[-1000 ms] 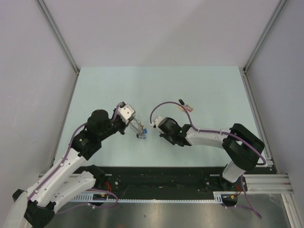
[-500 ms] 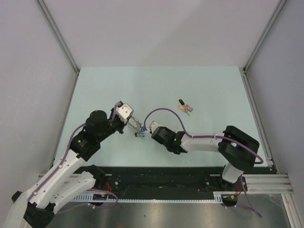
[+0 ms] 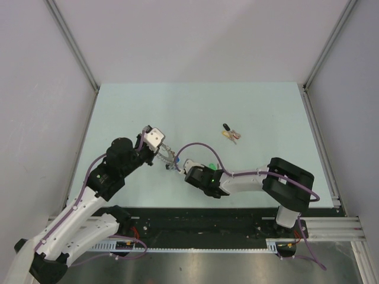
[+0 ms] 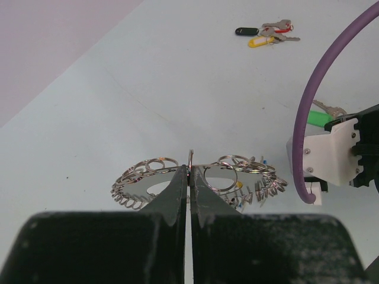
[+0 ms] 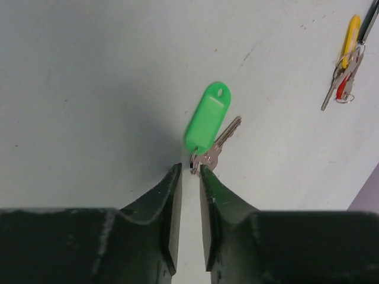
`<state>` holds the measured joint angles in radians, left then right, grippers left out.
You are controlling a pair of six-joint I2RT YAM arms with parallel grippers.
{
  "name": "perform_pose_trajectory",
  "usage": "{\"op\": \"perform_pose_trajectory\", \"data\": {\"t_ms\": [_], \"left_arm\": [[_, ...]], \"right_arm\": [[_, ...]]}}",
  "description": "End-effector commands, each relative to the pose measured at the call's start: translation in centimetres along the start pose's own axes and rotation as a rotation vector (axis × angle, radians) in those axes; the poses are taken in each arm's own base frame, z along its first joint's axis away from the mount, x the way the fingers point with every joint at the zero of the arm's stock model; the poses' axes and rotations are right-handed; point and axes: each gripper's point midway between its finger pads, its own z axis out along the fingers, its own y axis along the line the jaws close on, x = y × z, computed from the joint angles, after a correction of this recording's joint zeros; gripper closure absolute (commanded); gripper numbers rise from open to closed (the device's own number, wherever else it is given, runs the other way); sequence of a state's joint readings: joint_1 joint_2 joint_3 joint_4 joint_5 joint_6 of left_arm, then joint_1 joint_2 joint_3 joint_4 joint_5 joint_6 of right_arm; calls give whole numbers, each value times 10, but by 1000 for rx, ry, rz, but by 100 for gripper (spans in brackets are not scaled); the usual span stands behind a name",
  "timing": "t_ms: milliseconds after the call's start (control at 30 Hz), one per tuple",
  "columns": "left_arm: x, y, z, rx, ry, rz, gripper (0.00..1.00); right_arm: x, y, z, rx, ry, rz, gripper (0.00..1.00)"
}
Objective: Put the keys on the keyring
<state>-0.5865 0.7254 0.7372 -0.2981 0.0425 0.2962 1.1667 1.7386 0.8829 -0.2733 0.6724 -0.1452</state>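
Pale green surface (image 3: 177, 106): left jaws clamp the keyring (image 4: 222, 174); right jaws, slightly parted, straddle the green key (image 5: 207, 121). Best pinch its loop squarely before lifting.

- I see a pale green table (image 3: 130, 106) spreading under the left pincer (image 4: 189, 173) and the right pincer (image 5: 189, 170).
- White walls (image 3: 195, 35) stand far beyond both.
- A black rail (image 3: 195, 220) runs along the table's near edge.
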Motion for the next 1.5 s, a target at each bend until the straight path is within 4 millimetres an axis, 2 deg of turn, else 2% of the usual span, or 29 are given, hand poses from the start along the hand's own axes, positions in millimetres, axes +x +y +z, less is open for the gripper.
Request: {"op": "perform_pose_trajectory", "data": {"t_ms": [0,133,233,467,800,1467], "left_arm": [[-31,14,-4,-55,-104,11,100],[-31,14,-4,-55,-101,10,100],[-30,14,-4,-55,-100,10,100],[-31,13,-4,-50,-103,12,100],[-30,12,-2,-42,-99,12,100],[-28,10,0,-29,-92,15,100]], "right_arm": [[-20,-11,-17,-22,-57,75,70],[-31,-18,-27,-80,-91,137,64],[-30,-26,-30,-113,-97,191,60],[-26,-16,-28,-227,-99,240,55],[0,-10,-11,-198,-55,213,58],[4,-5,10,-179,-35,167,66]]}}
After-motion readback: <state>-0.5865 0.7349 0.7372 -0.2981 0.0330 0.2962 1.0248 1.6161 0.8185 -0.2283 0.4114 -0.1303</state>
